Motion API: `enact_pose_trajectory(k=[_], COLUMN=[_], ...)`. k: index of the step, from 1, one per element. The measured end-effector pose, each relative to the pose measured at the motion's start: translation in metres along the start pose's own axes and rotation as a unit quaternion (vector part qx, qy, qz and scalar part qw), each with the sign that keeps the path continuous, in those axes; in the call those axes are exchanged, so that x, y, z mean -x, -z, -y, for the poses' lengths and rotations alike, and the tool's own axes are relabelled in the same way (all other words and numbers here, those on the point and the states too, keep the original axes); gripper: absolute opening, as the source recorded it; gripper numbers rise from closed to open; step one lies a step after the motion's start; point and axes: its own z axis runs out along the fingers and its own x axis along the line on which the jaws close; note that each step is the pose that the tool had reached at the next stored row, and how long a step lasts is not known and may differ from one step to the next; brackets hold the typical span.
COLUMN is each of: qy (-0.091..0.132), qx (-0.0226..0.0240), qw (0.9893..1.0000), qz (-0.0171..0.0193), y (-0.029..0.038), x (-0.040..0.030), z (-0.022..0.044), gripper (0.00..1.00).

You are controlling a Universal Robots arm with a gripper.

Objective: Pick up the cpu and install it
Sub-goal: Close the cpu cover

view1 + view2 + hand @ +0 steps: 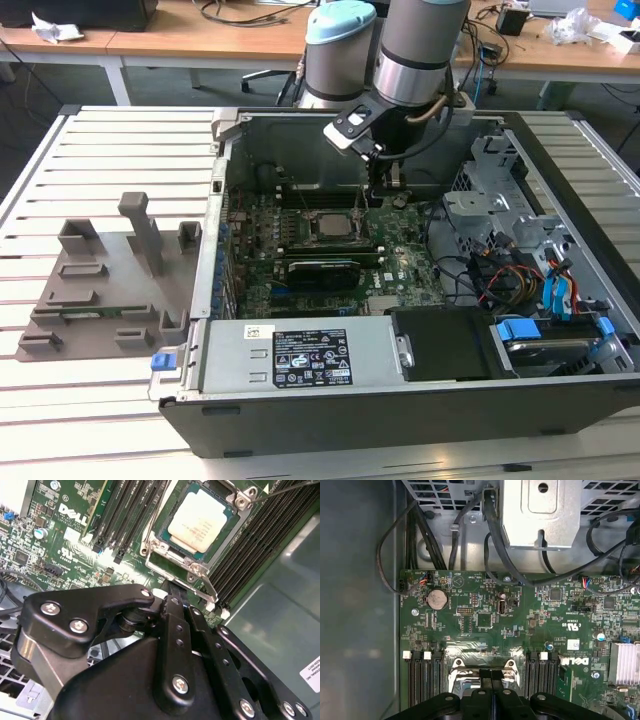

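Currently: cpu (202, 520) lies flat inside the socket frame (167, 560) on the motherboard (485, 620), silver top plate up and sitting square to the frame as far as the second wrist view shows.

End effector (492, 675): fingers together with only a thin seam between them and nothing clamped. It hangs over the board just beside the socket, apart from the cpu.

Progress (judgement): pickup and placement look done, since the chip is in its seat and the fingers are empty. I cannot tell whether the retention frame is latched down, so securing may remain.

Counts:
- cpu: 1
- socket frame: 1
- arm (420, 50): 1, with one end effector
- open computer case (400, 415): 1, on the slatted table (120, 140)
- grey tray (90, 300) with upright blocks: 1, on the table at the exterior view's left, well apart from the socket
- coin cell (437, 598) on the board: 1
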Motion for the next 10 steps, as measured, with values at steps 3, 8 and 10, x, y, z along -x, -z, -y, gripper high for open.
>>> enact_pose_trajectory(k=[3, 8, 10], qy=[0.000, 0.000, 0.000], qx=[0.0000, 0.0000, 0.0000], qw=[1.0000, 1.0000, 1.0000], qz=[0.0000, 0.0000, -0.0001], y=[-0.0001, -0.0002, -0.0003], x=[0.0000, 0.0000, 0.0000], z=[0.0002, 0.0004, 0.0009], gripper=[0.11, 0.11, 0.11])
